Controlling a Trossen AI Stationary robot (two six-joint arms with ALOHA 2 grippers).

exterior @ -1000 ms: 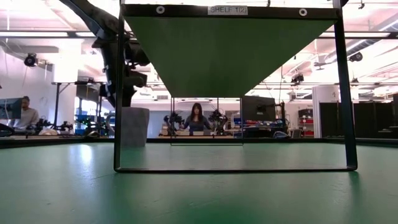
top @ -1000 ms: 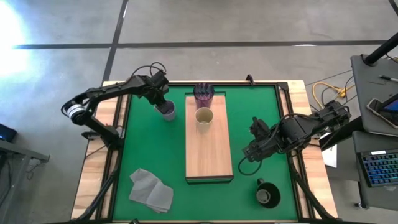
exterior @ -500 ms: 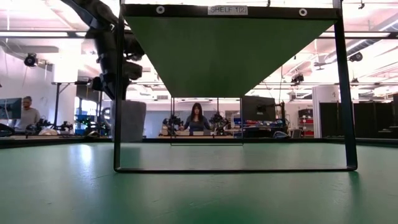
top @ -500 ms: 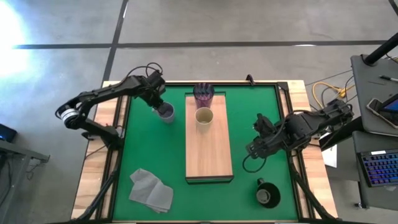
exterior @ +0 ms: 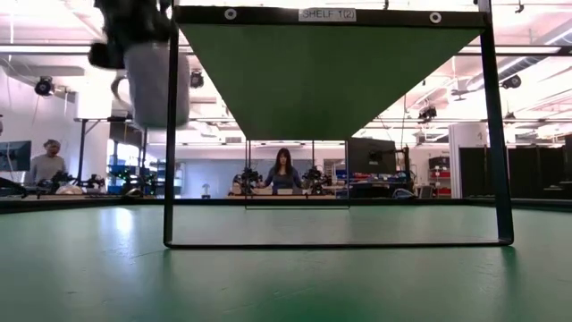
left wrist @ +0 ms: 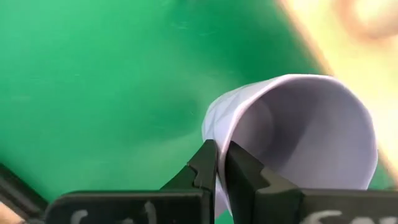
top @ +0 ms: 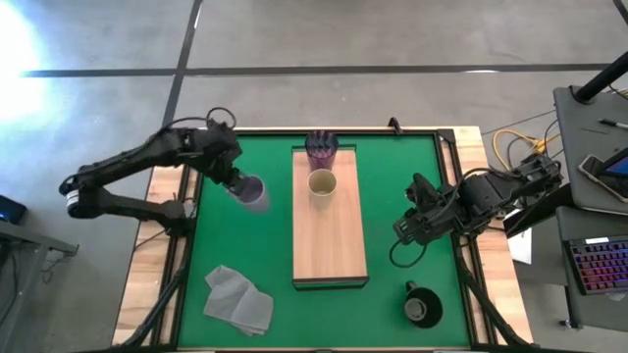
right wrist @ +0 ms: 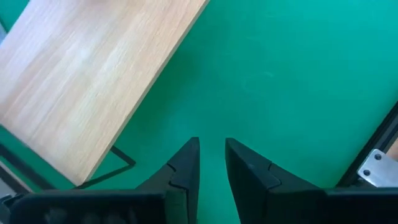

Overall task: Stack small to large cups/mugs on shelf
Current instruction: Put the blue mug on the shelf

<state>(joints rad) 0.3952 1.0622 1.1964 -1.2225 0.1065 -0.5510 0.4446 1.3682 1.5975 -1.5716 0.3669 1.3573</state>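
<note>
My left gripper (top: 235,182) is shut on the lavender handled mug (top: 251,192), held up over the green mat left of the shelf; in the low view the mug (exterior: 156,85) hangs high above the table. The shelf (top: 331,221), a long light-wood board, lies in the middle. The dark purple ribbed tumbler (top: 321,149) and the cream-yellow cup (top: 322,183) stand on its far end. The black mug (top: 422,306) stands on the mat near the right front corner. My right gripper (top: 402,231) hovers right of the shelf, empty, its fingers (right wrist: 186,165) a narrow gap apart. My left gripper pinches the mug's wall at the rim (left wrist: 216,132), one finger (left wrist: 242,174) inside the mug and one (left wrist: 202,167) outside. The fingers come from above, slanting down. The mug is lifted clear of the mat and hangs below the fingers.
A crumpled grey cloth (top: 238,299) lies on the mat at the near left. The shelf's dark frame (exterior: 170,134) stands up from the mat. Bare wood (top: 332,250) covers the shelf's near half. People sit at desks in the room beyond the table (exterior: 282,170).
My left gripper has lifted the lavender mug off the mat, high above the table, and carried it a little toward the near and left edges. My right gripper has drifted slightly toward the table's far edge.
</note>
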